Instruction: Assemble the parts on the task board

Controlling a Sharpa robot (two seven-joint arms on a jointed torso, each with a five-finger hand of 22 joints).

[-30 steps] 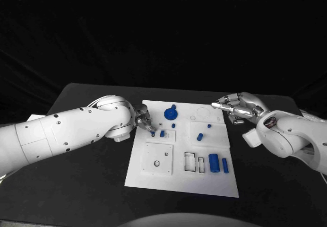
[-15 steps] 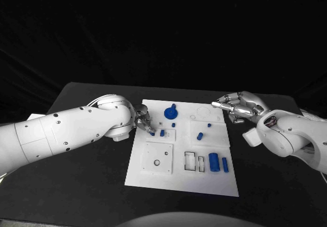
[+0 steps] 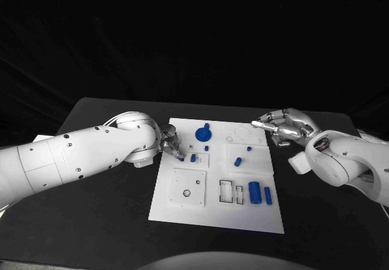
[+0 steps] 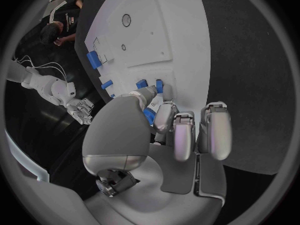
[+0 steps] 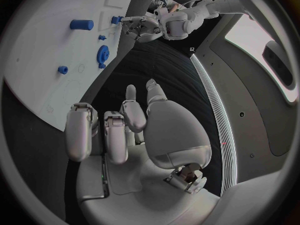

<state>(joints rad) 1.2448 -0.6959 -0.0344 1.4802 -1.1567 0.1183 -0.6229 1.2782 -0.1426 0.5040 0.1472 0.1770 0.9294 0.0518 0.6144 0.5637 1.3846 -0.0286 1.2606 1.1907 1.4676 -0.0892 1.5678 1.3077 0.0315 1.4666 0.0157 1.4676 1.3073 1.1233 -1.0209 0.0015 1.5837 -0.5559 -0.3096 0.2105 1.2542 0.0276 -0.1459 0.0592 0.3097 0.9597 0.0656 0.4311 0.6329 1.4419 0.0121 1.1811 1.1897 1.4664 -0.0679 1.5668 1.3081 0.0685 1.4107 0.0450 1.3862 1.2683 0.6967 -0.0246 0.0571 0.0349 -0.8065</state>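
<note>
Over the last second almost nothing had moved: both arms kept their places, and the left hand point(image 3: 172, 144) had stayed at the task board's point(image 3: 212, 211) left edge, its fingertips at most a touch nearer a small blue peg point(image 3: 180, 158).

The left hand's fingers were curled down together at that peg, which stood beside a second small blue peg point(image 3: 193, 158). In the left wrist view the fingers point(image 4: 164, 116) closed around one of the two pegs, so it seemed to be pinching it, though the grip itself was partly hidden.

The right hand point(image 3: 280, 128) hovered off the board's far right corner, above the black table point(image 3: 97, 219). Its fingers were bent inward but apart, holding nothing, as the right wrist view point(image 5: 125, 122) confirmed.

The white board lay in the middle of the table. On it were a blue gear point(image 3: 203, 134) near the far edge, a short blue cylinder point(image 3: 238, 163) right of centre, a large blue cylinder point(image 3: 254, 193) and a slim blue bar point(image 3: 267, 196) near the right edge, next to two rectangular slots point(image 3: 225, 192). The room behind was dark.

The right wrist view showed the gear point(image 5: 102, 53) at a slant with its teeth, and the left hand point(image 5: 145, 25) across the board.
</note>
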